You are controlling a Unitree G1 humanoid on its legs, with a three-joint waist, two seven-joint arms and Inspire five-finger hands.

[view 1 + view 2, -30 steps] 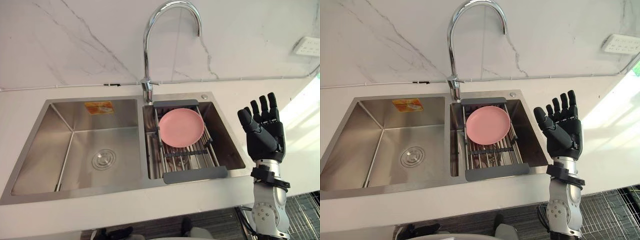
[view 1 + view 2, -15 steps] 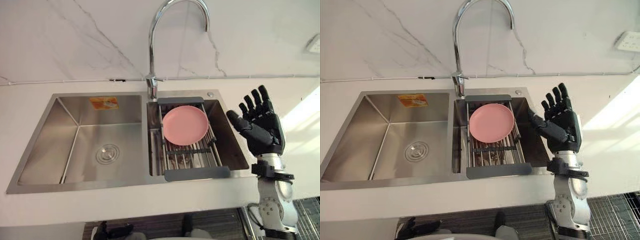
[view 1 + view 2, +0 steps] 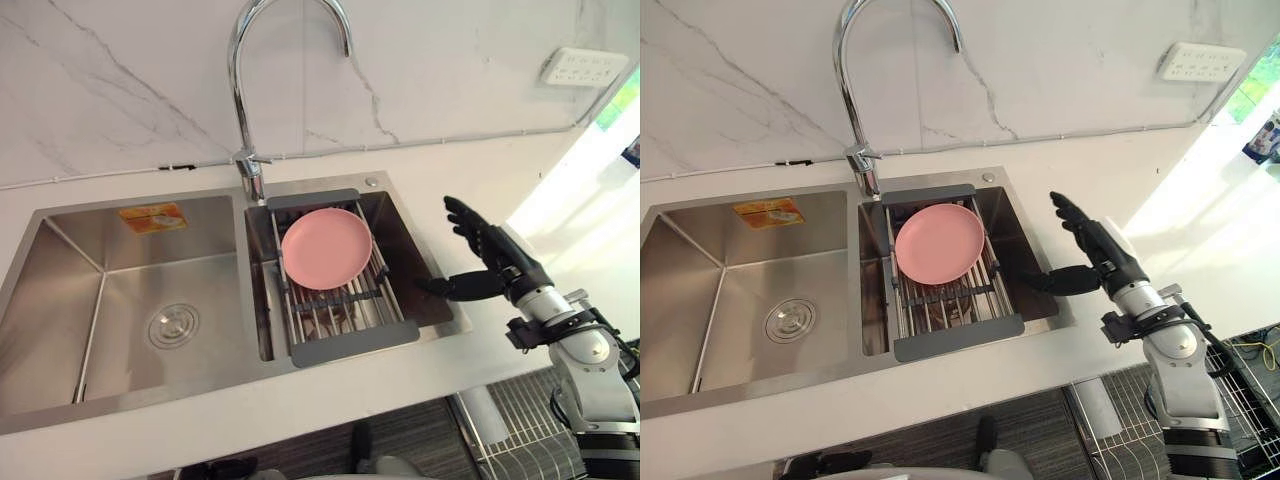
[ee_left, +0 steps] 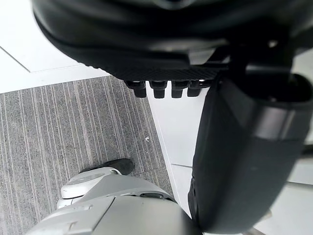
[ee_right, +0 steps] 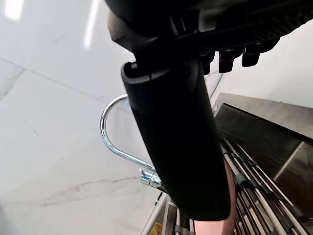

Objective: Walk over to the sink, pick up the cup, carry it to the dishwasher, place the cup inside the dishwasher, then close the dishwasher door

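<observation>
Left robot hand (image 4: 146, 44): nearest of all, hanging over grey carpeted floor (image 4: 58, 127) and well short of the sink. Its fingers lie straight in a row beside the thumb, with nothing between them.
Tabletop (image 3: 300, 400): a white strip runs along the sink's near rim and carries on round its right side.
Wire grid (image 3: 510, 430): below the tabletop's edge, off the sink's near right corner, beside the right arm.
Right robot hand (image 3: 1102, 258): raised over the sink's right rim. The fingers are spread and straight and the thumb points in toward the right basin. It holds nothing and touches nothing.
Sink (image 3: 130, 245): steel, with two basins. The left one has a round drain (image 3: 173, 325) in its floor and an orange sticker (image 3: 152, 214) on its far wall.
Rack (image 3: 355, 342): grey-framed bars lying across the sink's right basin.
Plate (image 3: 326, 248): pink, resting on the rack toward the sink's far side.
Cup: I cannot tell where it is. A dim shape lies under the rack bars, just nearer than the plate, too hidden to name.
Faucet (image 3: 240, 110): a tall chrome arch rising from the sink's far rim between the basins.
Wall (image 3: 450, 70): white marble behind the sink.
Outlet (image 3: 583, 67): white, on the wall far right of the sink.
</observation>
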